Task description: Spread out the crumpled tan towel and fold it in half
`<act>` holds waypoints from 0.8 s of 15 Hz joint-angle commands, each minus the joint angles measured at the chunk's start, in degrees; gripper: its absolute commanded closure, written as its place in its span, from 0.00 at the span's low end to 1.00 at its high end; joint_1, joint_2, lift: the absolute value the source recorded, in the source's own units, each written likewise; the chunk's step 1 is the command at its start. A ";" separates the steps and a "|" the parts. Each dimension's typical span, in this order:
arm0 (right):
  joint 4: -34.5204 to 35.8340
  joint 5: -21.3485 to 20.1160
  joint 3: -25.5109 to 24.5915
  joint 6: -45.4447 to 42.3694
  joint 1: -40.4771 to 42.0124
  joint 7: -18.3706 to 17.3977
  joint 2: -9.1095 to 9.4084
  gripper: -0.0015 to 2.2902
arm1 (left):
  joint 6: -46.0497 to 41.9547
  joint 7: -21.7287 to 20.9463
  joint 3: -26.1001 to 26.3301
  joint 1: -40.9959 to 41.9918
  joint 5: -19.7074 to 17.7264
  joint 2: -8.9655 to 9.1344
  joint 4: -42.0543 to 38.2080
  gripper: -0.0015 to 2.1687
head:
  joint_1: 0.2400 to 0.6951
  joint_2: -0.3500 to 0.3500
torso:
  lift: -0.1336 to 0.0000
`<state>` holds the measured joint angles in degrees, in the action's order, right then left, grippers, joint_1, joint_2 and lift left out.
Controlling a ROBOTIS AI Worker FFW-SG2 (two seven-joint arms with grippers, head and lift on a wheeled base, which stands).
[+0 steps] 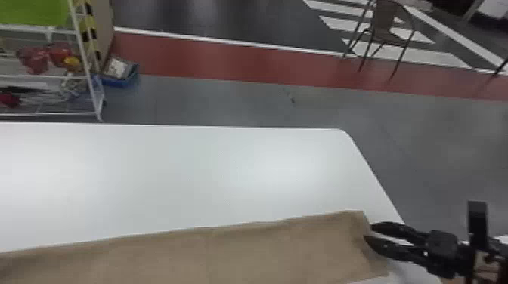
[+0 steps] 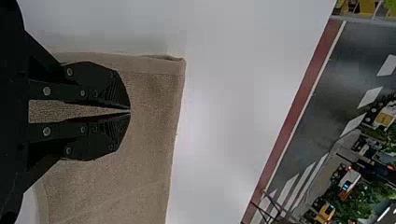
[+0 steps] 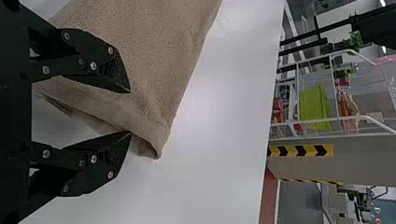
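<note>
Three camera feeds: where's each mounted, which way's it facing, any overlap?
Head view: on the head, facing forward and down over white table and tan towel; right gripper shows.
Left wrist view: left wrist, looking past shut left gripper across one towel end.
Right wrist view: right wrist, looking past its open gripper across the other end.
Head and right wrist views share right gripper, towel, table.

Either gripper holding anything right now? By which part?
Nothing looks held. The left gripper is shut over the tan towel, with no cloth visibly pinched; the right gripper is open at the towel's end edge.
</note>
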<state>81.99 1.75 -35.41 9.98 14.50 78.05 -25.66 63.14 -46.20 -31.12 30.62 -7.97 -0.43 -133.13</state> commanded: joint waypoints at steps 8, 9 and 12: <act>0.01 0.36 -0.01 0.00 0.00 0.28 -0.18 0.30 | 9.42 -3.99 -0.78 -1.62 0.50 -1.24 -0.55 0.79 | 1.00 0.09 | 0.09; 0.01 0.45 -0.01 0.00 0.00 0.28 -0.18 0.30 | 9.42 -3.46 -0.78 -1.70 0.23 -1.24 -0.64 0.79 | 1.00 0.08 | 0.09; -0.08 0.45 -0.19 -0.35 0.26 0.28 -0.27 0.30 | 9.42 -2.05 -0.96 -2.49 -0.21 -1.24 -0.64 0.38 | 1.00 0.09 | 0.09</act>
<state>82.00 2.19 -35.51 9.85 14.66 78.05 -25.85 72.55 -48.26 -32.03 28.67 -8.11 -1.50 -133.84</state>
